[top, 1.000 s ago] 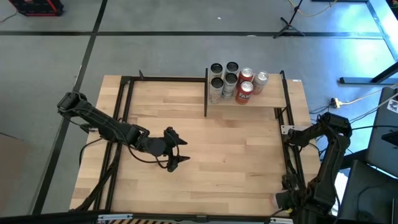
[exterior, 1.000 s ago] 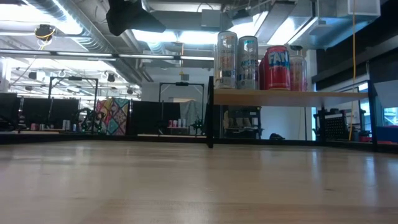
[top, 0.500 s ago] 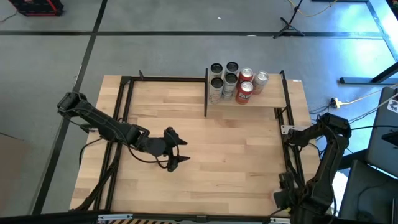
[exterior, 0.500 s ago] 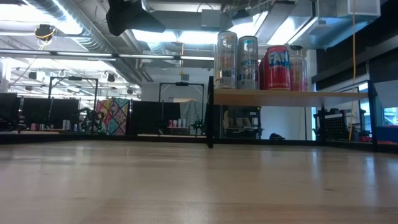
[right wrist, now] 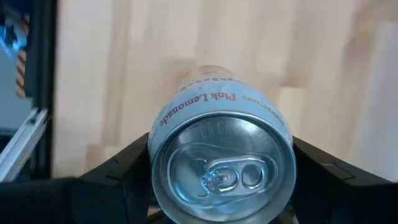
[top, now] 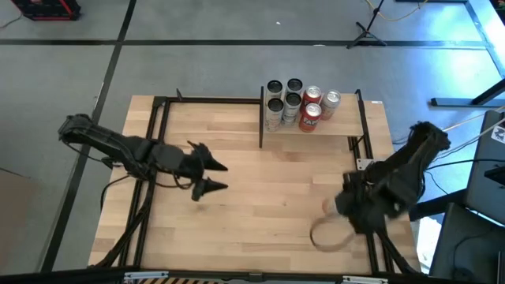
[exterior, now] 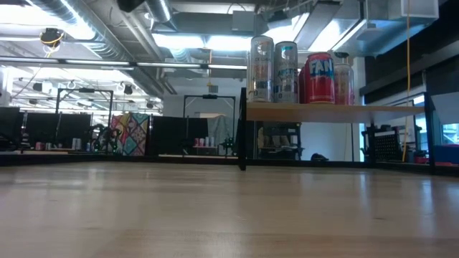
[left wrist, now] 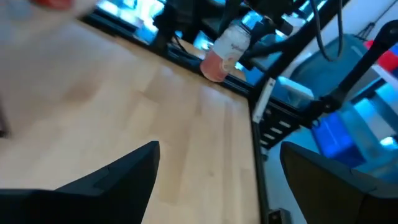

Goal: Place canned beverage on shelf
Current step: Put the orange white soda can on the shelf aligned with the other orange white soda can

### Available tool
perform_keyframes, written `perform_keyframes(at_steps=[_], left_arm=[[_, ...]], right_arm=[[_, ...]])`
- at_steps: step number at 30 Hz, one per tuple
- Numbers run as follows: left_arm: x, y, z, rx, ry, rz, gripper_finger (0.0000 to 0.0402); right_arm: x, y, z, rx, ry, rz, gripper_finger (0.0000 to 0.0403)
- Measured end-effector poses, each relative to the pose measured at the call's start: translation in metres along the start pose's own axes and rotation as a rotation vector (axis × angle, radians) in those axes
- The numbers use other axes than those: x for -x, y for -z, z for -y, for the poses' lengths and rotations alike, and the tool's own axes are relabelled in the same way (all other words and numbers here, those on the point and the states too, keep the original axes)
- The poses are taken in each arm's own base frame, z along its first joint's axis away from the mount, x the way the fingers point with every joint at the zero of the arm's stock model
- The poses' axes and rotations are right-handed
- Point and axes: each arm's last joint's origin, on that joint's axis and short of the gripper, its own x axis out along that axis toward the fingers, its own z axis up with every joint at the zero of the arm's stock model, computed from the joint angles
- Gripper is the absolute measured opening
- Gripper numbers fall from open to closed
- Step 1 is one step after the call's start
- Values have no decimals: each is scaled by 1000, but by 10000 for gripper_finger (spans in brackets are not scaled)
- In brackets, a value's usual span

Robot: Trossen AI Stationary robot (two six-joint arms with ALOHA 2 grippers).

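Note:
My right gripper (top: 333, 207) is over the table's right near part, shut on a pale can (right wrist: 221, 155) printed "Pink Lemonade"; the can also shows in the left wrist view (left wrist: 225, 50). My left gripper (top: 211, 177) is open and empty above the table's left half. The shelf (top: 312, 128), a light wood panel on black posts, stands at the far edge and bears several cans (top: 293, 102), silver and red. In the low view the shelf (exterior: 337, 110) and its cans (exterior: 287, 68) show, and so does a dark tip of my left gripper at the top edge. My right gripper pinches the can's round side wall near its top end (right wrist: 155, 146) between its two fingers, one on each side. The can's top with the pull tab faces the wrist camera. The can is tilted, its pinkish lower end (left wrist: 211, 67) toward the table.
A black metal frame (top: 260, 122) runs around the table, with an upright post at the shelf's left end. A blurred brownish loop (top: 325, 235) shows on the table near my right gripper; what it is I cannot tell. Bare wood lies between the two grippers.
My right gripper has risen with the can and moved toward the table's far side. My left gripper has drawn back toward the table's left and far edges.

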Motion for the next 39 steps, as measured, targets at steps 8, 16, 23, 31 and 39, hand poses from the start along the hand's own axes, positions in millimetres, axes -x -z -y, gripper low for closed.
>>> perform_keyframes(at_steps=[8,16,23,31,39], left_arm=[[37,-20,-25,-3,-55,44,329],[51,-28,-43,2,-28,5,329],[51,-29,-49,-1,-61,3,329],[52,-31,-53,2,-137,49,329],[52,-32,-54,1,-172,70,329]], right_arm=[[19,-10,94,-161,76,66,266],[31,-13,161,-168,118,17,266],[40,-4,199,-71,213,-9,266],[42,9,229,-41,269,-69,266],[42,15,237,-154,207,-34,266]])
